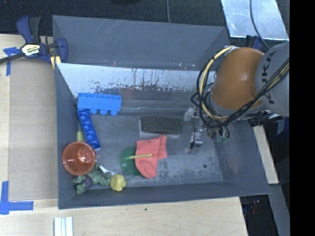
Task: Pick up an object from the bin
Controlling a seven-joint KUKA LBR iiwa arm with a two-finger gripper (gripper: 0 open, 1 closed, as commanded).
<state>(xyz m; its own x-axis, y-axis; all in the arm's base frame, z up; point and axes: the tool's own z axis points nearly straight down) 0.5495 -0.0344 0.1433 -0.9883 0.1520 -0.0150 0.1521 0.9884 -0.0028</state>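
Camera view puts my hand (195, 140) above the bin (224, 156) floor, just right of a crumpled red cloth (151, 154). I cannot tell how open it is. The cloth looks soft and light, so I'd pinch a raised fold.

This is a robotics lab set up for grasping trials. A scuffed, stained grey metal bin (147, 43) sits under a grey robot arm (278, 70), which carries an orange dome cover (238, 80) and looped yellow and black cables (203, 80) just above the claw (195, 142). Left of the claw lie mismatched test pieces: blue plastic toy bricks (99, 103), a red cloth (151, 154) and an orange plastic bowl (78, 157).
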